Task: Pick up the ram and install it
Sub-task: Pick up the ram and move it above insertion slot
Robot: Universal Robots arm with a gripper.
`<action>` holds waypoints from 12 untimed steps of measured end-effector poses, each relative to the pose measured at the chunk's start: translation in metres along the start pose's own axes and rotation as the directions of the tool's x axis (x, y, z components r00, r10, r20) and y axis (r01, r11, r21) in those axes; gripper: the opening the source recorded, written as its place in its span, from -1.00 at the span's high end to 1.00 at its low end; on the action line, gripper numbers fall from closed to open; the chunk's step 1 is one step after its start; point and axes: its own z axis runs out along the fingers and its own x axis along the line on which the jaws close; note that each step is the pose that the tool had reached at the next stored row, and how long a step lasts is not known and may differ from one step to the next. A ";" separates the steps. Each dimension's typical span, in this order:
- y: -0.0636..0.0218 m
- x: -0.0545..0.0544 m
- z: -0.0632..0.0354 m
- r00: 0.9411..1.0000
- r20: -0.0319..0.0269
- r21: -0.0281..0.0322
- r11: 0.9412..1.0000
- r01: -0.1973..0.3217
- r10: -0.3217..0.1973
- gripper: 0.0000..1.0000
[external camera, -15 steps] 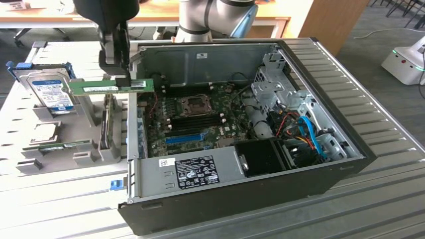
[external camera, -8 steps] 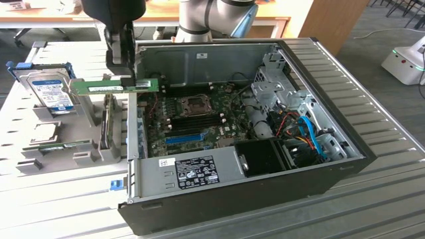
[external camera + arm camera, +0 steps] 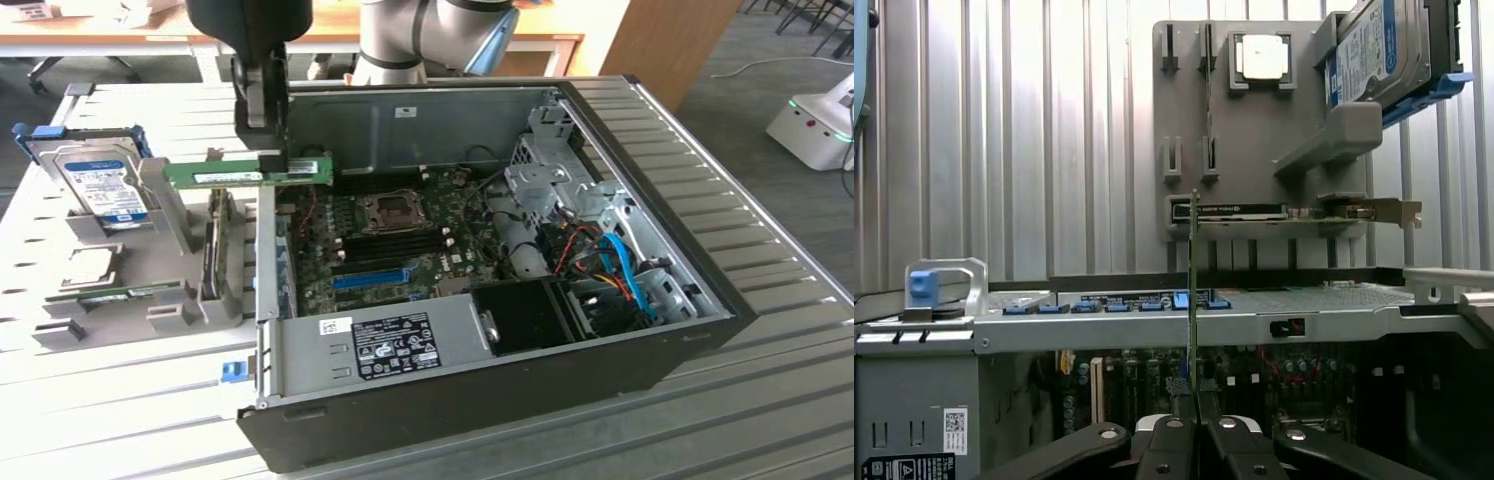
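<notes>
Starting at the gripper (image 3: 271, 158), you have both fingers (image 3: 1174, 455) clamped together on the ram (image 3: 220, 177), gripping it part-way along its upper edge. From the wrist it shows edge-on, as a thin green line running straight out from the fingertips. The stick hangs level in the air with its long axis running between the exterior view's left and right. It straddles the left wall of the open computer case (image 3: 694, 330), with the shorter end over the case and the longer, labelled end over the grey parts holder (image 3: 174, 200). The relation to watch is this: the dark memory slots (image 3: 390, 240) on the motherboard (image 3: 454, 255) lie below the stick, toward the exterior view's right and a little nearer. They sit just on the near side of the CPU socket (image 3: 396, 208). As far as you can judge, the slots run about the same way as the stick's long axis, so the offset looks mostly sideways and down, not a matter of turning. On the far side of the stick from the case, the holder carries the hard drive (image 3: 107, 185), the upright expansion card (image 3: 214, 250) and what looks like the other green stick (image 3: 134, 293), all well apart from the fingers.
</notes>
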 end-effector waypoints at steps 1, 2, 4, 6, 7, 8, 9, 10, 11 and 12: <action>-0.0019 0.000 -0.0001 1.000 0.000 0.000 1.000 0.000 0.000 0.76; -0.0039 0.000 -0.0001 1.000 0.000 0.000 1.000 0.000 0.000 0.76; -0.0072 0.000 -0.0002 1.000 0.000 0.000 1.000 0.000 0.000 0.76; -0.0118 0.000 -0.0004 1.000 0.001 0.000 1.000 0.000 0.000 0.76; -0.0146 0.000 -0.0006 1.000 0.002 0.000 1.000 0.000 0.000 0.76; -0.0183 0.000 -0.0007 1.000 0.002 -0.001 1.000 0.000 0.000 0.76; -0.0214 0.000 -0.0008 1.000 0.002 -0.001 1.000 0.000 0.000 0.76; -0.0242 0.000 -0.0009 1.000 0.002 -0.002 1.000 0.000 0.000 0.76; -0.0267 0.000 -0.0009 1.000 0.003 -0.002 1.000 0.000 0.000 0.76; -0.0293 0.000 -0.0011 1.000 0.003 -0.002 1.000 0.000 0.000 0.76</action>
